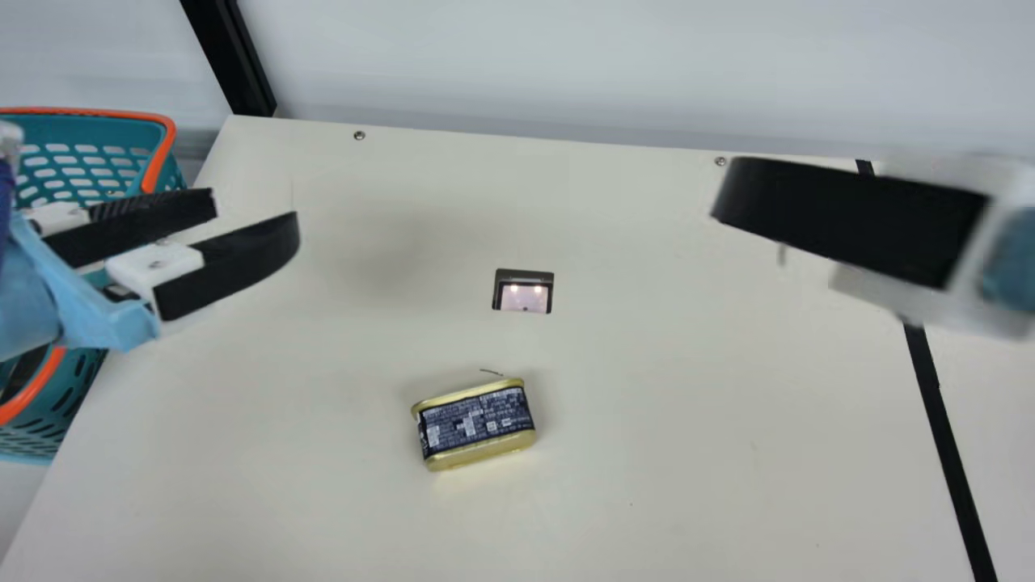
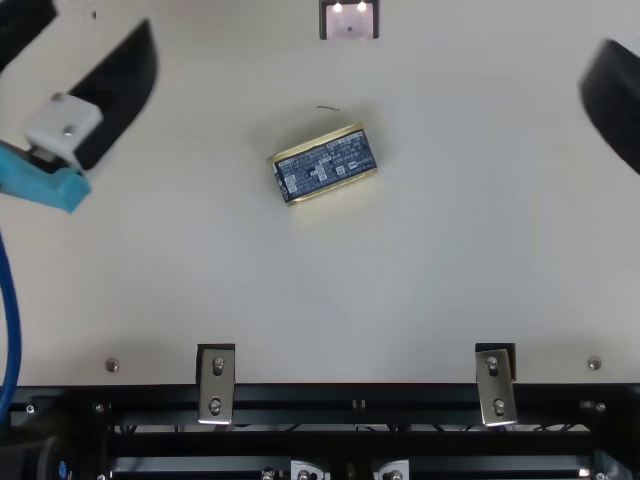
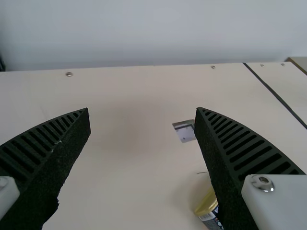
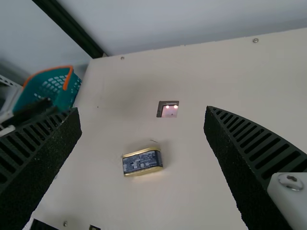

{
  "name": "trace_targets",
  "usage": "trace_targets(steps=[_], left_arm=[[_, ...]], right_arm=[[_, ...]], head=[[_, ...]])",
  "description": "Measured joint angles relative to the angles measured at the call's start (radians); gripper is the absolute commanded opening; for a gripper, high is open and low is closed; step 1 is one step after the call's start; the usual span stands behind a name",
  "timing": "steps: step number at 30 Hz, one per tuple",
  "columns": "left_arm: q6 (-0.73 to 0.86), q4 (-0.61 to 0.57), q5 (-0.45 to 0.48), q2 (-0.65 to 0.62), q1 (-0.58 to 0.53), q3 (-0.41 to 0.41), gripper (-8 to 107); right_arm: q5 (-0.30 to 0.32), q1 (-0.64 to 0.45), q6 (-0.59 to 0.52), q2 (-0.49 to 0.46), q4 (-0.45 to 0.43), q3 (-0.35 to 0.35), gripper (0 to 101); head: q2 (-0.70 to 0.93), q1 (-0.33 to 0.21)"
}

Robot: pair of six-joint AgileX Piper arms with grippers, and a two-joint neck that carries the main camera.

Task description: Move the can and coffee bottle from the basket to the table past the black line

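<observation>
I read 2 tools, each spread wide and holding nothing: the left tool (image 3: 142, 109) over by the basket (image 1: 159, 158), the right tool (image 4: 143, 109) toward the black line (image 1: 941, 420). The can (image 1: 475, 424) lies on its side on the worktop (image 1: 647, 453), between basket and line, apart from both tools. I judge that middle spot suits a handover, within reach of 2 arms. It's short of the line, so I'd bring the right tool in next, gripping across the narrow width.
</observation>
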Motion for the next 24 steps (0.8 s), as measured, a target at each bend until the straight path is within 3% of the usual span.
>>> trace_targets(steps=[15,24], left_arm=[[-0.027,0.031,-0.022,-0.022,-0.019,-0.015,90],[-0.071,0.227,-0.255,-0.087,-0.184,-0.004,90]], right_arm=[[0.009,-0.013,-0.031,0.049,-0.006,-0.021,101],[0.067,-0.033,-0.226,0.21,-0.111,-0.08,101]], head=[[0.0,0.0],[0.0,0.0]])
